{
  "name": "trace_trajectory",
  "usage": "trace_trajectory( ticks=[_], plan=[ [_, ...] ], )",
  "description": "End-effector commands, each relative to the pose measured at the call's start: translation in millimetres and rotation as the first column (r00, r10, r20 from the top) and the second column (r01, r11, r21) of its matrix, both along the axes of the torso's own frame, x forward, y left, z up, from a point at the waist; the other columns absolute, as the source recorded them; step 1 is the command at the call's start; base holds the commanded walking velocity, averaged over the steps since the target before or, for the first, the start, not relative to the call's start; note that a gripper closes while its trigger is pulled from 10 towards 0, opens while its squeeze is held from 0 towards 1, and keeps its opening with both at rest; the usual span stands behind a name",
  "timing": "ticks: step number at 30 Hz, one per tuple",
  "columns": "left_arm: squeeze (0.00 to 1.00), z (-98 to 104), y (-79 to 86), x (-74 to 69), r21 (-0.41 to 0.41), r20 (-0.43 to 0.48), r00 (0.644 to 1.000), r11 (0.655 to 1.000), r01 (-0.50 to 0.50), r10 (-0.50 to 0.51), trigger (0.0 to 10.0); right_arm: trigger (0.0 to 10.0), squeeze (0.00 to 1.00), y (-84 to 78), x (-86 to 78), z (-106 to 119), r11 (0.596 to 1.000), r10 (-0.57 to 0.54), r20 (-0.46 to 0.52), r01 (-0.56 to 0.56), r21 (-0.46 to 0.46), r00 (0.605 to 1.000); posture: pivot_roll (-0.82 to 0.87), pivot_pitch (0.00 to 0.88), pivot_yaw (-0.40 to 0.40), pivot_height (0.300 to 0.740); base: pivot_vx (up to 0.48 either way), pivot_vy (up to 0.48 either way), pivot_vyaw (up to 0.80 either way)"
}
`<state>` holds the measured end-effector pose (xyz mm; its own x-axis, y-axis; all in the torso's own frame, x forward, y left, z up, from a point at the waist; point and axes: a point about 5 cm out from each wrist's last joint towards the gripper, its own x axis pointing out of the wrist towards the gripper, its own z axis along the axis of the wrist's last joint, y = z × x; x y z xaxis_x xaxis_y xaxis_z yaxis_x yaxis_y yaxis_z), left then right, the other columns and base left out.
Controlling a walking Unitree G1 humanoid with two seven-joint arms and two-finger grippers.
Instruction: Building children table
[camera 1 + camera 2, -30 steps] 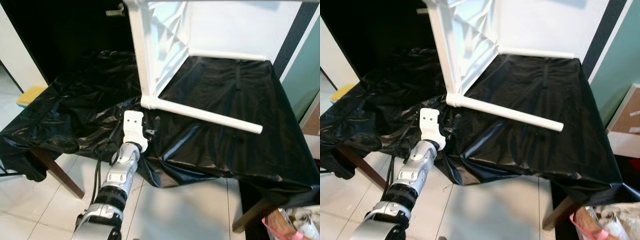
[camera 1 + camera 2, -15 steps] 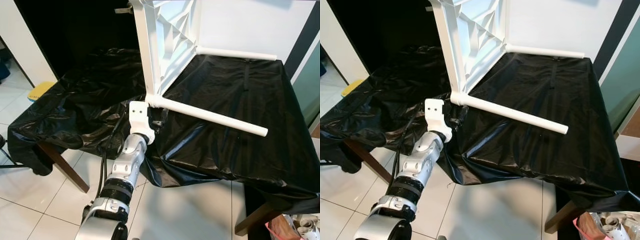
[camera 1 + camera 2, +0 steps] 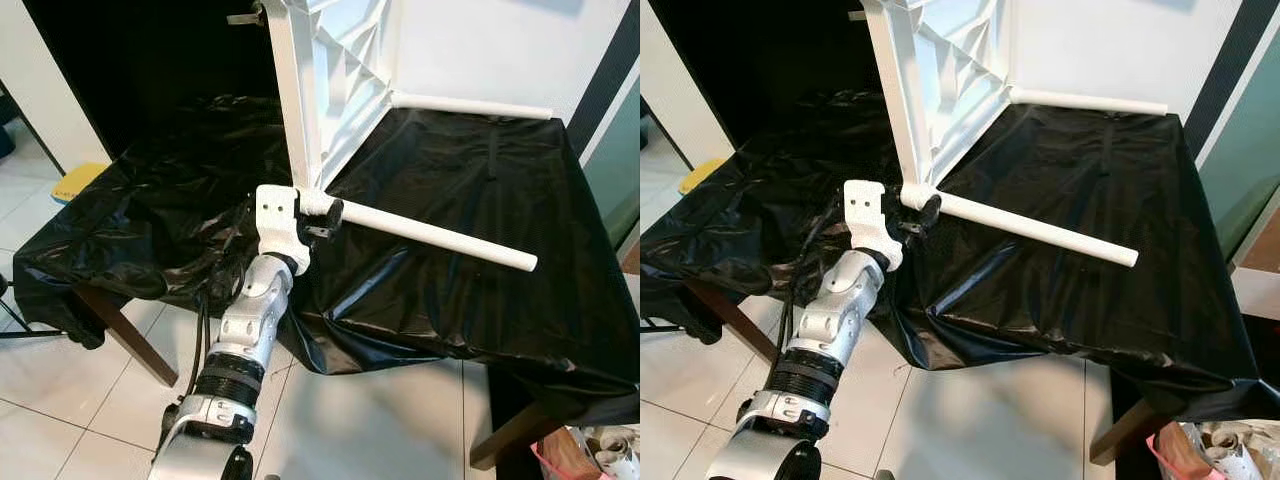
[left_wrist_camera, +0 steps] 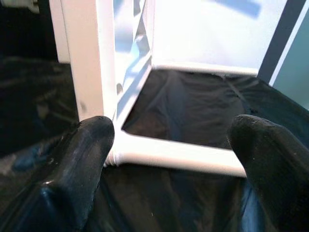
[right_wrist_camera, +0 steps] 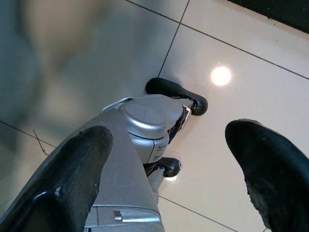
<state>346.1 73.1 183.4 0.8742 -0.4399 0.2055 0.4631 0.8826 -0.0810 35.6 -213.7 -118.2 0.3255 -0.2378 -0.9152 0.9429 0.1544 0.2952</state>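
White Table Frame on Its Side, Left Gripper at the Leg Joint

White plastic parts of the children's table (image 3: 330, 90) stood on a desk (image 3: 480, 300) draped in black sheeting (image 3: 450, 190). The tabletop was tipped on edge, its ribbed underside facing the robot's right, apparently so the leg sockets could be reached. One near leg (image 3: 430, 232) projected level over the sheeting from the lower corner; a far leg (image 3: 470, 105) projected likewise at the back.

The left gripper (image 3: 322, 212) was positioned at the joint where the near leg met the frame. In the left wrist view its fingers (image 4: 82, 164) were spread apart, released, with the leg's root lying between them and nothing clasped. This placement was judged to be preparation for gripping or seating the leg at its socket.

The right gripper (image 5: 169, 159) hung idle over the tiled floor (image 5: 251, 53), fingers apart, holding nothing.
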Motion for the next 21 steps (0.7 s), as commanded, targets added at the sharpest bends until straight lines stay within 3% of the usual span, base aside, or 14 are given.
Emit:
trace_trajectory(
  ticks=[1,6,7,15,21],
  plan=[
    [1.0,1.1,0.3,-1.8,0.015,0.0,1.0,1.0,0.02,-0.02,10.0,10.0,0.0,22.4,103.7,17.5,0.055,0.935,-0.324,-0.961,-0.273,0.146,0.03,0.022,0.02,0.74,0.0,0.0,0.0],
    [1.0,6.8,-3.7,-3.2,0.033,0.019,0.999,0.999,0.043,-0.044,10.0,10.0,0.0,22.9,102.5,17.1,0.054,0.935,-0.324,-0.961,-0.27,0.144,0.03,0.021,0.019,0.74,0.0,0.0,0.0],
    [0.0,8.3,-7.5,-4.6,0.036,0.02,0.997,0.997,0.07,-0.07,10.0,10.0,0.0,23.2,102.2,16.9,0.054,0.935,-0.324,-0.961,-0.27,0.144,0.03,0.019,0.018,0.74,0.0,0.0,0.0],
    [0.0,21.7,-22.5,-8.5,0.068,0.059,0.986,0.986,0.153,-0.158,10.0,10.0,0.0,21.8,101.2,16.8,0.051,0.934,-0.328,-0.962,-0.267,0.141,0.03,0.009,0.019,0.74,0.0,0.0,0.0],
    [0.0,22.2,-23.6,-10.2,0.091,0.07,0.983,0.982,0.164,-0.17,10.0,10.0,0.0,21.3,101.1,16.8,0.051,0.934,-0.329,-0.962,-0.267,0.141,0.02,0.004,0.025,0.74,0.0,0.0,0.0]
  ],
)
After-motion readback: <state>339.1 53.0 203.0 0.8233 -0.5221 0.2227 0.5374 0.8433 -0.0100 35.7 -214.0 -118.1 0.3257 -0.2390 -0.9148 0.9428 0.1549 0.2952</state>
